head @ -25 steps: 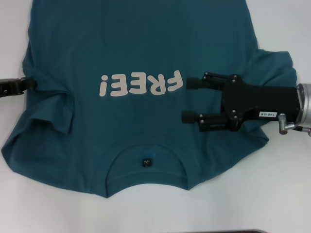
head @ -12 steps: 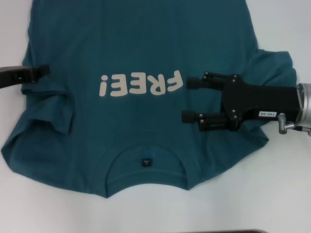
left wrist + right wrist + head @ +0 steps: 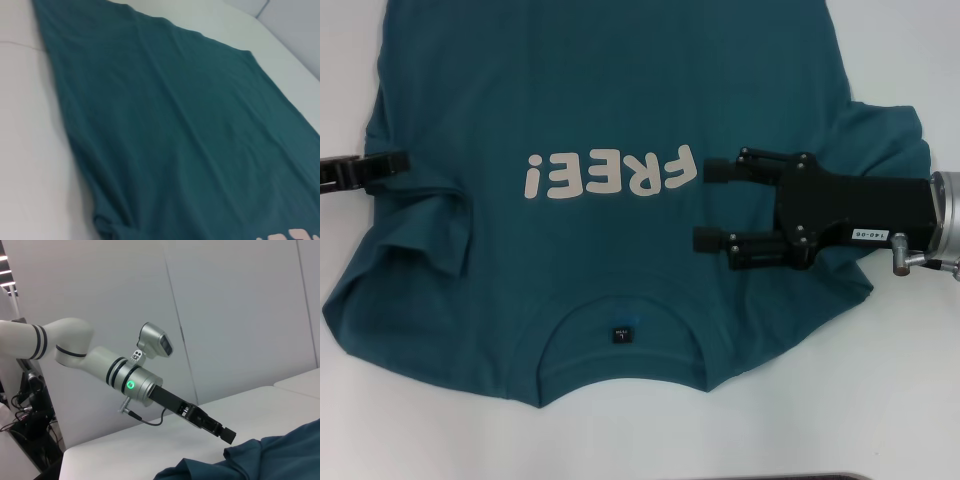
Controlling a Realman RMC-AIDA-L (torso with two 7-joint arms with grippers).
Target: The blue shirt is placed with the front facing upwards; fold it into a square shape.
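Shirt [image 3: 610, 110]: lay front up on the white counter [image 3: 910, 60], collar toward the robot, hem running out of the head view at the far edge.
Print [image 3: 610, 172]: off-white "FREE!" across the chest, read upside down from the head view.
Label [image 3: 620, 335]: small, dark, inside the neck opening at the near edge.
Left sleeve [image 3: 415, 225]: bunched and creased, folded partly onto the body.
Right sleeve [image 3: 885, 140]: spread beside the body, partly covered by the right tool.
Left tool [image 3: 392, 162]: at the shirt's left edge, just above the bunched sleeve; seen as a slightly open black tip at the fabric in the head view and right wrist view; contact with or grip on cloth could not be told.
Right tool [image 3: 710, 205]: over the shirt's right chest, just beside the end of the print, pointing toward the left; two fingers [image 3: 720, 170] parted, nothing between them.
Left wrist view: showed the shirt body [image 3: 190, 130] stretching away flat, with small puckers at its edge.
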